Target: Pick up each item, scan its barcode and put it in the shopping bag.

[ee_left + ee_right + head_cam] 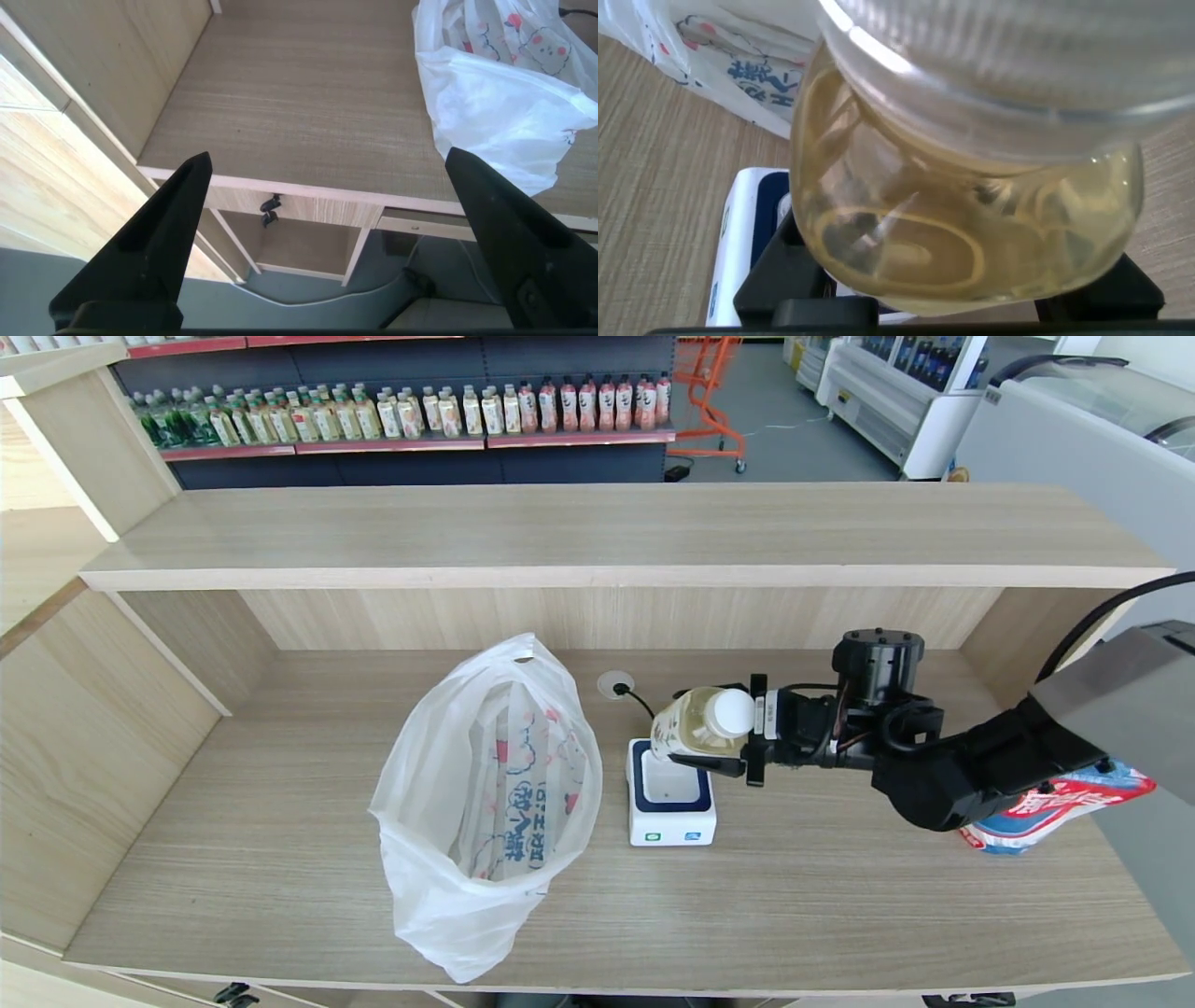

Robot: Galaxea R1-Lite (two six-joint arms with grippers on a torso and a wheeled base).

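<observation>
The bottle (pixel 702 723), white-capped and full of pale yellow drink, hung tilted on its side just above the scanner (pixel 670 798). The right pincer (pixel 700 733) was clenched on it near the cap end. The bag (pixel 485 803) stood open just beside the scanner, on the robot's left, with nothing inside. The left pincer (pixel 327 252) was spread wide and held nothing, off the near edge of the table (pixel 840 896) by the bag. A red, blue and white packet (pixel 1055 807) lay under the right arm.

The scan looked likely to fail if the barcode faced away from the scanner window. With the grip so near one end, the heavy body could sag or slip, and a low pass could knock the scanner. The bag's limp mouth might fold shut on entry.

No lettering could be made out on the bottle. The bag bore dark characters and pink figures, and the packet had bold print. The scanner's front showed small green and blue marks.
</observation>
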